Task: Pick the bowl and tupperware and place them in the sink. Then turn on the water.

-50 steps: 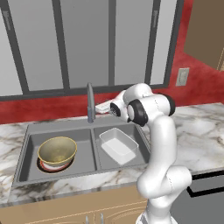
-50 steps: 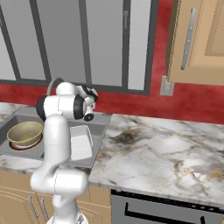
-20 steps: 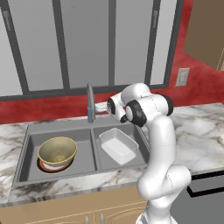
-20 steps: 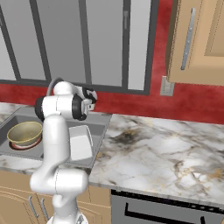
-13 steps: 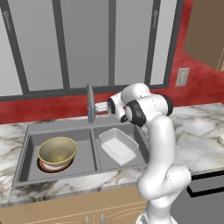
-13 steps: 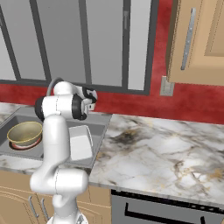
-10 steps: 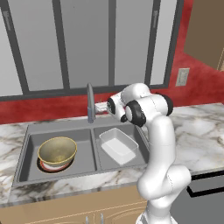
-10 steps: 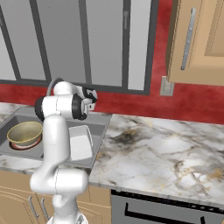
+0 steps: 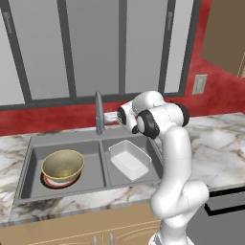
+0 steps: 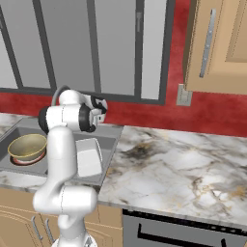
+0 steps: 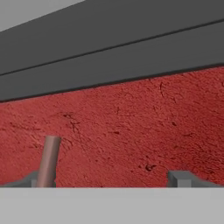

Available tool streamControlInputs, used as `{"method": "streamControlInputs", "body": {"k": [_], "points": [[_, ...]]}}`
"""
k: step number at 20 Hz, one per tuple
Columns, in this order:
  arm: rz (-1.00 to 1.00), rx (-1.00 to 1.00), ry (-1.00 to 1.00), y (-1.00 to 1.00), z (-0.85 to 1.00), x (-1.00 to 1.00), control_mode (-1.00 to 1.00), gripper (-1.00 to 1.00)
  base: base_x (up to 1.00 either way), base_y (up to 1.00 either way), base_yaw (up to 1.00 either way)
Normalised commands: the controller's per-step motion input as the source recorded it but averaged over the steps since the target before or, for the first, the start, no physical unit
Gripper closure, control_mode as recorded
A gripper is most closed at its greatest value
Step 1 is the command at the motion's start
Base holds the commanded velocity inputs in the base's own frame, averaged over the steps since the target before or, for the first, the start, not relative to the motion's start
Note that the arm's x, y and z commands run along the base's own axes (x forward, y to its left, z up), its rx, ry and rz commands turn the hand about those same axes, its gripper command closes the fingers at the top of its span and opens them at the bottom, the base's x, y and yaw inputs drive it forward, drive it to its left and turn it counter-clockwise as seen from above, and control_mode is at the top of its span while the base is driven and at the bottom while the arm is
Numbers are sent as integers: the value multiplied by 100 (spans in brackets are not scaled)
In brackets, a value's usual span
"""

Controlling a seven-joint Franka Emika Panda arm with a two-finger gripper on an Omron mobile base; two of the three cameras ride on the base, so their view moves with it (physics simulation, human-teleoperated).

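The olive-gold bowl (image 9: pixel 62 164) (image 10: pixel 26 146) lies in the left basin of the grey sink (image 9: pixel 67 139) (image 10: pixel 109 133). In the right basin rests the white tupperware (image 9: pixel 129 159) (image 10: pixel 89 157). My gripper (image 9: pixel 113 117) (image 10: pixel 102 106) (image 11: pixel 105 181) hovers over the sink's back rim, just right of the slim faucet (image 9: pixel 98 110) (image 10: pixel 59 91), and faces the red wall. It is open with nothing between its fingers. A pinkish-brown rod of the faucet (image 11: pixel 48 161) stands just inside the left fingertip (image 11: pixel 27 180) in the hand view. The water is out of view.
A red-and-white plate (image 9: pixel 50 181) sits under the bowl. Marble counter (image 9: pixel 215 143) (image 10: pixel 178 169) stretches to the right of the sink. Behind it are the red wall with an outlet (image 9: pixel 199 83) and a grey window frame (image 11: pixel 113 48). A wooden cabinet (image 10: pixel 217 43) hangs at upper right.
The hand has crept a little to the left, closer to the faucet. Its jaws stay wide, and bowl and tupperware lie unmoved in the basins.
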Motion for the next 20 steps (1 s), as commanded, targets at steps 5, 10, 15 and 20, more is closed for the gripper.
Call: {"method": "streamControlInputs", "body": {"k": [5,10,15,20], "points": [[-3,4,0,-39,-27,0,-100,-100,0,0,0],[-3,5,0,-42,-29,0,-100,-100,0,0,0],[-4,5,0,-49,-30,0,-100,-100,0,0,0],[-5,6,0,-50,-29,0,-100,-100,0,0,0]]}}
